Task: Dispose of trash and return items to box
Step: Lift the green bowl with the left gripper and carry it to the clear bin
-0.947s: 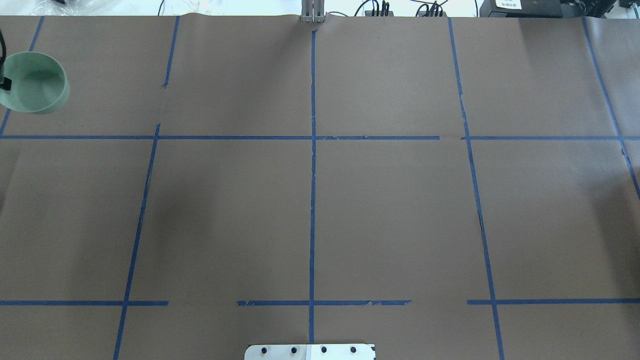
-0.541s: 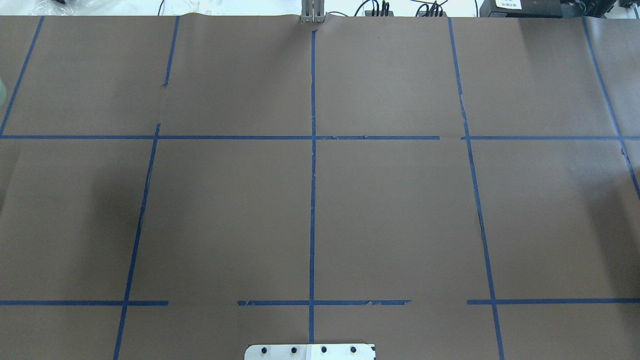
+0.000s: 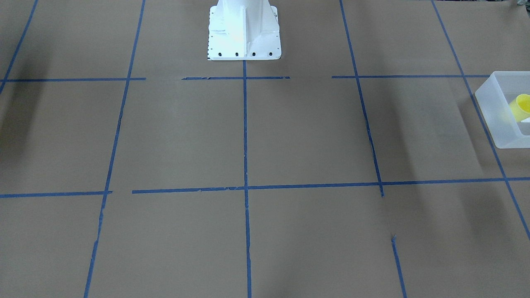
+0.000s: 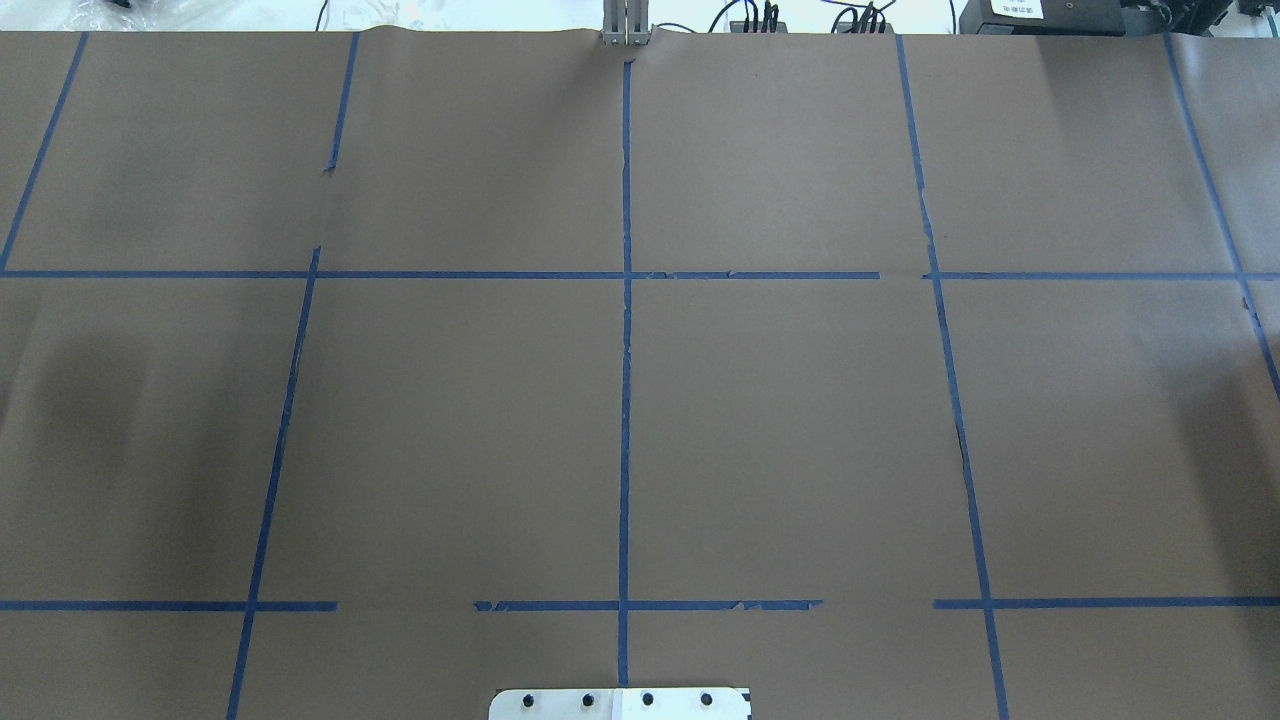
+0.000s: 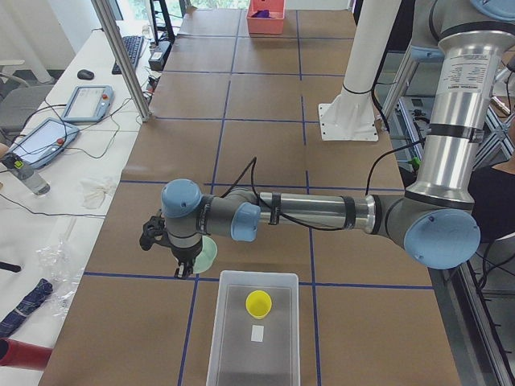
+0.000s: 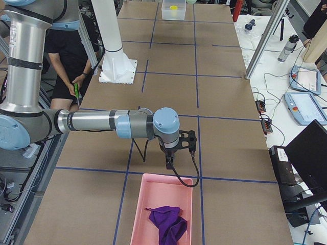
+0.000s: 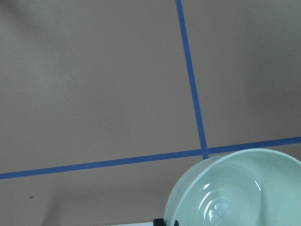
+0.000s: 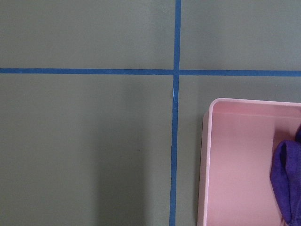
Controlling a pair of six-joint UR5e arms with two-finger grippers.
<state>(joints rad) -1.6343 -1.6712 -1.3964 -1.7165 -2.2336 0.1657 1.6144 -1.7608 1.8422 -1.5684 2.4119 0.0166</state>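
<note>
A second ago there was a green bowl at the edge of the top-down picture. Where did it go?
The pale green round bowl went left, out of the overhead view, carried by the left pincer gripping its rim. The side view shows it now near the translucent white plastic bin, not yet inside. The brown paper table cover and its blue tape lines stayed the same.

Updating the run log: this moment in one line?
left gripper: pale green bowl held near box | yellow cup: in box | right gripper: by pink bin
</note>
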